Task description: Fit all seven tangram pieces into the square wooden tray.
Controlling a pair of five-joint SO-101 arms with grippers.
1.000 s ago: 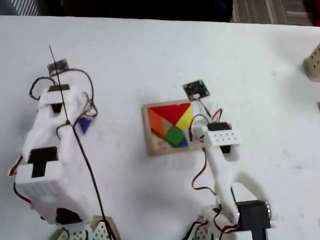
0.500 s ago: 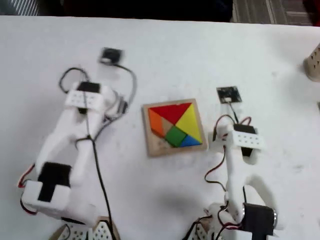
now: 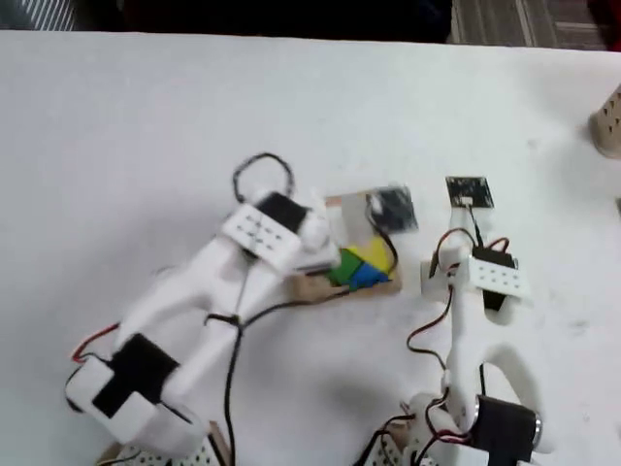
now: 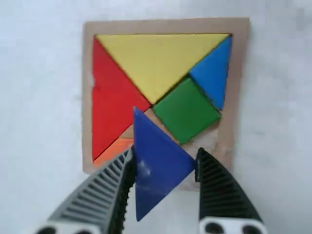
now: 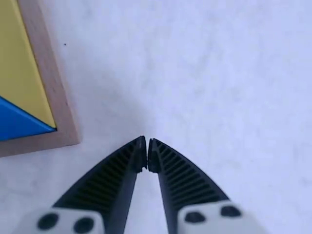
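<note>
My left gripper (image 4: 163, 163) is shut on a dark blue triangle (image 4: 156, 163), held above the near side of the square wooden tray (image 4: 239, 83). In the tray lie a yellow triangle (image 4: 158, 56), a red triangle (image 4: 109, 105), a light blue triangle (image 4: 212, 73), a green square (image 4: 185, 109) and an orange piece (image 4: 112, 148). From above, the left arm (image 3: 267, 233) covers the tray's left half; the green square (image 3: 346, 267) and yellow triangle (image 3: 374, 254) still show. My right gripper (image 5: 146, 153) is shut and empty over bare table, just right of the tray's corner (image 5: 66, 131).
The white table (image 3: 146, 126) has free room to the left and behind the tray. A perforated wooden block (image 3: 608, 121) stands at the far right edge. Cables loop off both arms near the tray.
The left arm has swung right from the table's left side to over the tray, carrying the dark blue triangle. The right arm has drawn back from the tray's right edge.
</note>
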